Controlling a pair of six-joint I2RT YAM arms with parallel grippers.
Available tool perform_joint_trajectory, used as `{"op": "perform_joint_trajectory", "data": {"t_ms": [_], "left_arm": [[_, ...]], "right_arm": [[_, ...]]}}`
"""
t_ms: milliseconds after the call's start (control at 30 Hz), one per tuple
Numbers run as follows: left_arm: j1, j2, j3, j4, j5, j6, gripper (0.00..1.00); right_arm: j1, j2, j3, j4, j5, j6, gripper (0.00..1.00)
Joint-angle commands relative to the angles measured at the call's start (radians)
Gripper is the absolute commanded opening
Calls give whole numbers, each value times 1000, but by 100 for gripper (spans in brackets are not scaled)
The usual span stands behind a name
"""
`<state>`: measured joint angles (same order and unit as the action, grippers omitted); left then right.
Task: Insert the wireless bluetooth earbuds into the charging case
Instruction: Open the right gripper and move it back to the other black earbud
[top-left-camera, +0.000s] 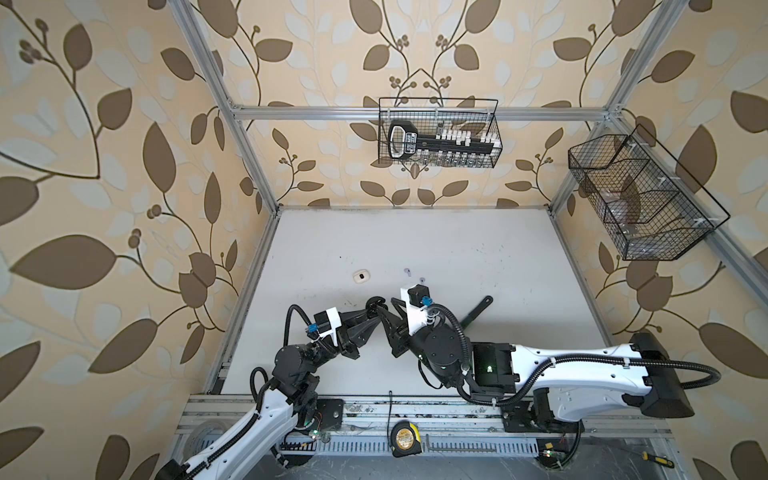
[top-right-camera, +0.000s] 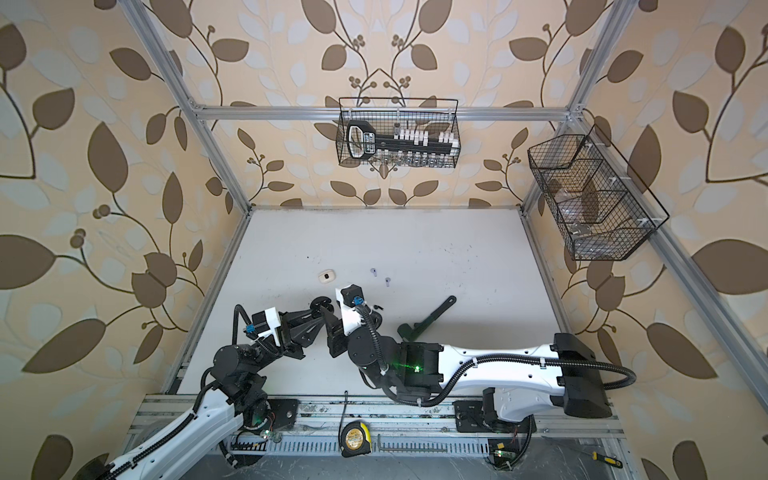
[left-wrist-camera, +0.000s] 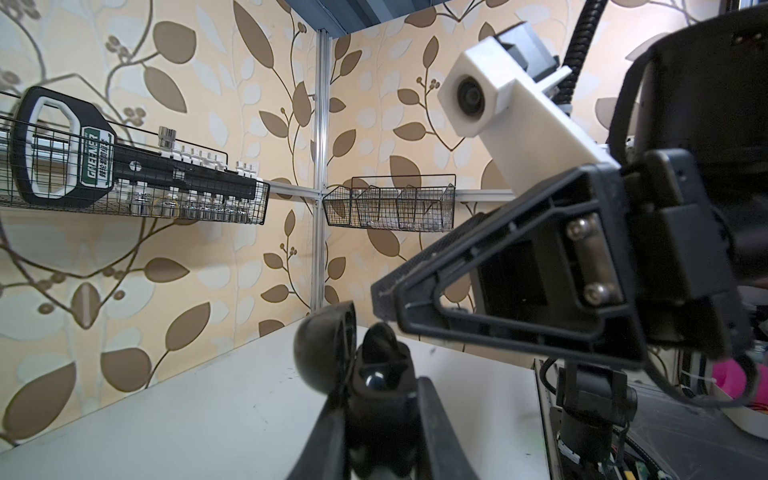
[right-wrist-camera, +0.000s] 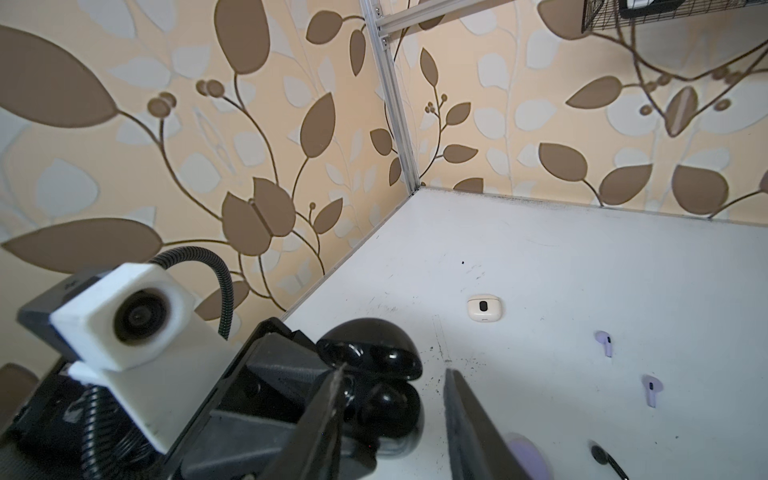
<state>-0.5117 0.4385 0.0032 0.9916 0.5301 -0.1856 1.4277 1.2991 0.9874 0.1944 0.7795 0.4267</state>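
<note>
The white table (top-left-camera: 415, 241) is hemmed by aluminium frame rails (top-left-camera: 249, 266) on its left and right sides and meets the papered wall at the back. Its far half is open surface beneath two wire baskets (top-left-camera: 438, 133) hung on the walls. All the work is crowded into the near-left part. There the left arm reaches in low from the front corner, its forearm angled toward the middle. The left gripper (top-left-camera: 371, 312) is clamped on the base of the black charging case (top-left-camera: 377, 302), whose domed lid stands open. The right arm lies along the front edge, elbow bent and wrist turned back over the case. The right gripper (right-wrist-camera: 395, 370) has its jaws apart with nothing pinched between them, just beside the case. A dark rounded piece sits in the case's base, though whether it is an earbud cannot be told. The lilac earbuds (right-wrist-camera: 604, 341) lie loose on the table beyond, well apart from the white case (right-wrist-camera: 484, 308). A black earbud (right-wrist-camera: 602, 457) lies near the right wrist, and the dark green tool (top-left-camera: 478, 309) lies to the right.
</note>
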Motion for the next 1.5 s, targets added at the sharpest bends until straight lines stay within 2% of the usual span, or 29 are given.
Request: {"op": "perform_joint_trajectory", "data": {"t_ms": [0,133,233,367,467,533,600,900,1267,1467], "left_arm": [[-9,-45,-11,-55,-5,98,0],[-10,-130,15,-275,-51,184,0],[-10,-177,20,-342,-49,205,0],[-9,-200,26,-397,-55,233,0],[-10,-208,38,-449,-72,256,0],[-10,-211,40,-461,-83,259,0],[-9,-216,40,-462,-78,259,0],[-10,-257,44,-504,-84,261,0],[-9,-291,42,-525,-82,258,0],[-10,-290,42,-523,-81,259,0]], "right_arm": [[7,-85,-27,-50,70,-12,42],[-14,-188,-59,-144,108,6,47],[-103,-241,-78,-273,53,74,48],[-314,-241,-123,-413,-175,174,48],[-461,-175,-164,-432,-382,193,48],[-519,-90,-154,-448,-488,184,47],[-541,16,-120,-475,-538,164,46],[-547,430,74,-493,-633,97,46],[-616,616,211,-544,-596,47,48],[-617,651,217,-562,-551,49,42]]}}
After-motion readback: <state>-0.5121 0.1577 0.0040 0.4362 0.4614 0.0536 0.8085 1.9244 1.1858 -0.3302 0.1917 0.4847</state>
